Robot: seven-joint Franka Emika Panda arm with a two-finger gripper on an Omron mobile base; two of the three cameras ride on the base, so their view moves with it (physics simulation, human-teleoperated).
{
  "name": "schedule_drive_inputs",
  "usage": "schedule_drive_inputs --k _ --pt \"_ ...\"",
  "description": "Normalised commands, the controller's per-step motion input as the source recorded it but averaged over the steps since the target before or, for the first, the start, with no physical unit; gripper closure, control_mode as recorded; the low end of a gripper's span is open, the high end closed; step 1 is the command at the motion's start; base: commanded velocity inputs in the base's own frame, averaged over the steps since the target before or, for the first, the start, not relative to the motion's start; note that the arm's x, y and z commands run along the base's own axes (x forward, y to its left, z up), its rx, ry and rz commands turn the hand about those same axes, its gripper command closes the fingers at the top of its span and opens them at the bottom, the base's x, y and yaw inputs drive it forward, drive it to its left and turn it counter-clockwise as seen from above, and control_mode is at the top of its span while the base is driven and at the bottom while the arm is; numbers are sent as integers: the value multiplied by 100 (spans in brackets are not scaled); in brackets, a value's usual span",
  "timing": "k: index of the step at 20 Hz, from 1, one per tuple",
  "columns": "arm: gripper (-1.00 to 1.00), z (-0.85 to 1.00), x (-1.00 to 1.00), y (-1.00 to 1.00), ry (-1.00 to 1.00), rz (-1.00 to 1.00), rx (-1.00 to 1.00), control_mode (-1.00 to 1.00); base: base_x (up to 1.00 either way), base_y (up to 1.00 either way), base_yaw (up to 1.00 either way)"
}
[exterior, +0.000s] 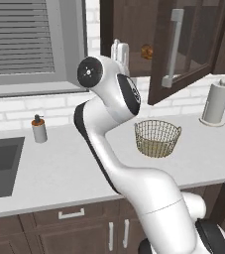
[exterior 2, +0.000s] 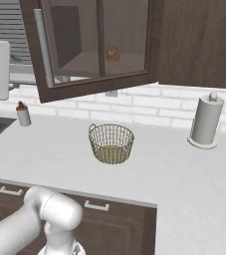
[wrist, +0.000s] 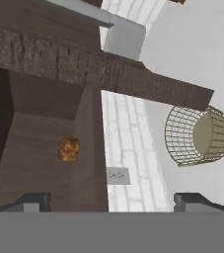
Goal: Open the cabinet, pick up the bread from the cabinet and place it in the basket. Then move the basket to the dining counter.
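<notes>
The cabinet (exterior: 125,30) hangs over the worktop with its glass-panelled door (exterior: 191,44) swung open toward me, its long silver handle (exterior: 172,47) showing. On the shelf inside lies the bread (exterior: 146,51), a small golden-brown lump; it also shows through the door glass as the bread (exterior 2: 112,53) and close ahead as the bread (wrist: 69,149). My gripper (wrist: 113,201) is open and holds nothing, its fingertips (wrist: 32,201) far apart. The gripper (exterior: 120,49) hovers at the opening's left edge, short of the bread. Below the door, the wire basket (exterior: 157,138) stands upright on the worktop.
A paper towel roll (exterior: 216,101) stands at the right by the brick wall. A soap dispenser (exterior: 39,129) sits beside the sink (exterior: 0,163) on the left. The open door (exterior 2: 99,45) juts out over the worktop above the basket (exterior 2: 111,143).
</notes>
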Motion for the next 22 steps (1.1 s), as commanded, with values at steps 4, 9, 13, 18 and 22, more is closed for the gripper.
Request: schedule_drive_inputs --k 4,9,13,18,22 --pt "-100 0 31 -8 -13 -18 22 -100 0 0 0" --pt "-100 -14 20 -18 -13 -18 19 -100 0 0 0" --pt "-100 -29 51 -6 -14 -21 16 -100 0 0 0" --pt "-100 -33 32 0 -19 -21 19 -100 0 0 0" --pt "-100 -22 -14 15 -21 -19 20 -100 0 0 0"
